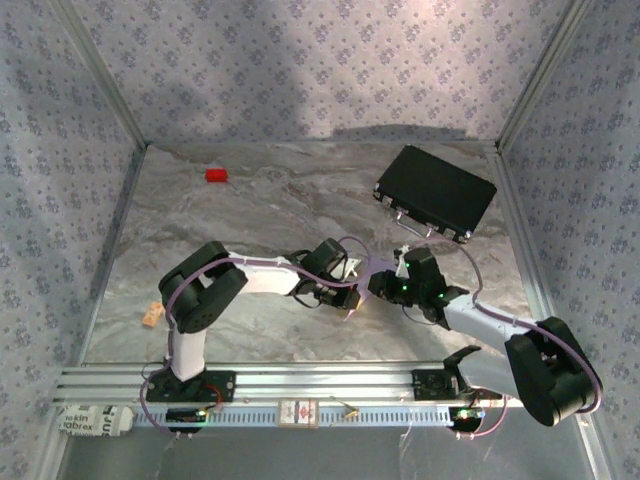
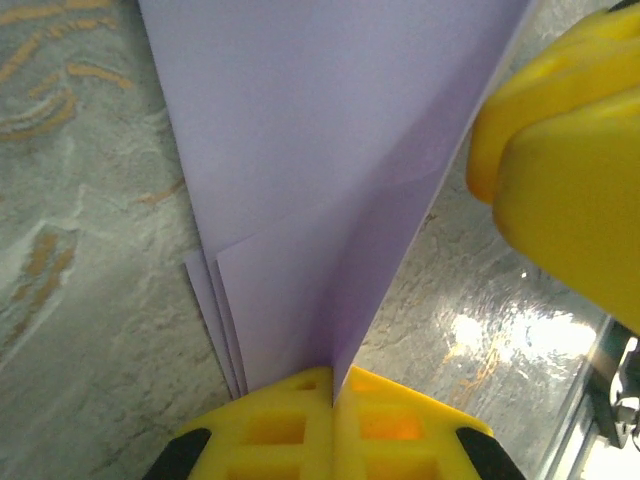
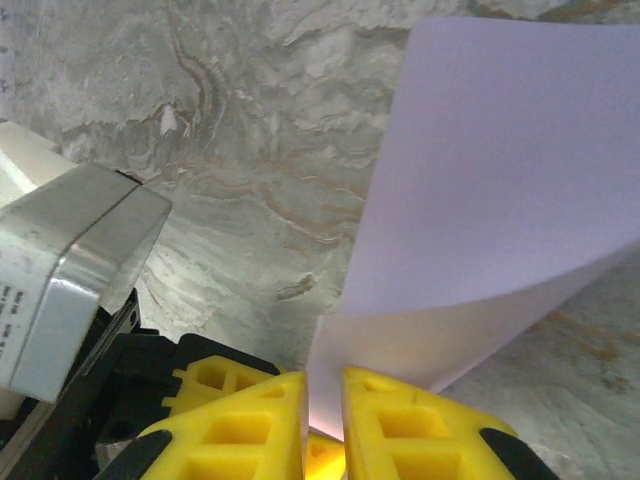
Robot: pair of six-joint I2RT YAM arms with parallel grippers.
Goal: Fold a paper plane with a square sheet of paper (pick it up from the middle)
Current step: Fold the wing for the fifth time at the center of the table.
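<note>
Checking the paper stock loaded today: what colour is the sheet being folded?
Pale lilac-purple, plain, seen best from the left wrist: the sheet of paper.

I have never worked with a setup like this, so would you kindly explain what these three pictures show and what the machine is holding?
Two robot arms are bolted to the near edge of a marble-patterned table. One picture looks down from above; the other two come from cameras on each wrist, with yellow fingers at the bottom. The left gripper and the right gripper are both closed on a partly folded lilac sheet of paper. A small red block and a black case lie farther back.
</note>
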